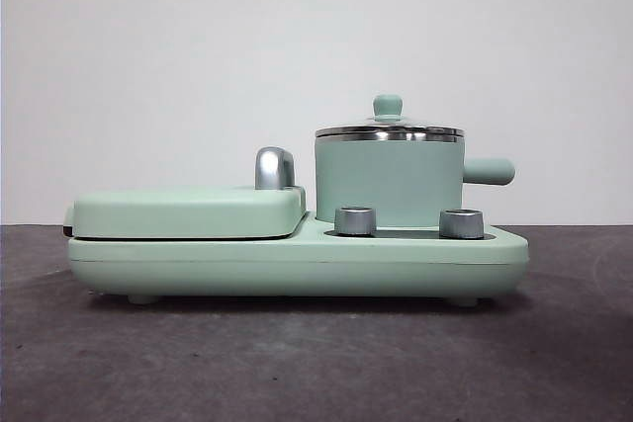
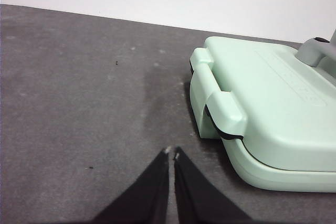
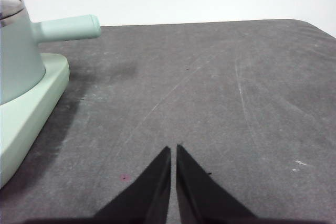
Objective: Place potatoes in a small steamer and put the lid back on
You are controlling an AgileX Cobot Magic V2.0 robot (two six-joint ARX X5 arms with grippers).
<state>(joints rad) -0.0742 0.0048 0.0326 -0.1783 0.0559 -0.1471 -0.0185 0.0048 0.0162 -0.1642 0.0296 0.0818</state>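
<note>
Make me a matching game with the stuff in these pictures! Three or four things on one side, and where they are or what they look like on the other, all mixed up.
Things:
1. lid
2. small steamer
3. griddle
4. left gripper

Descriptions:
A. flat, closed, chrome handle
B. jaws shut, holding nothing
C. on top of the pot
D. stubby side handle

Pairs: 1-C, 2-D, 3-A, 4-B

The pot (image 3: 18,51) is cut off at the right wrist picture's edge; its green wall (image 1: 389,183) hides whatever lies inside.
</note>
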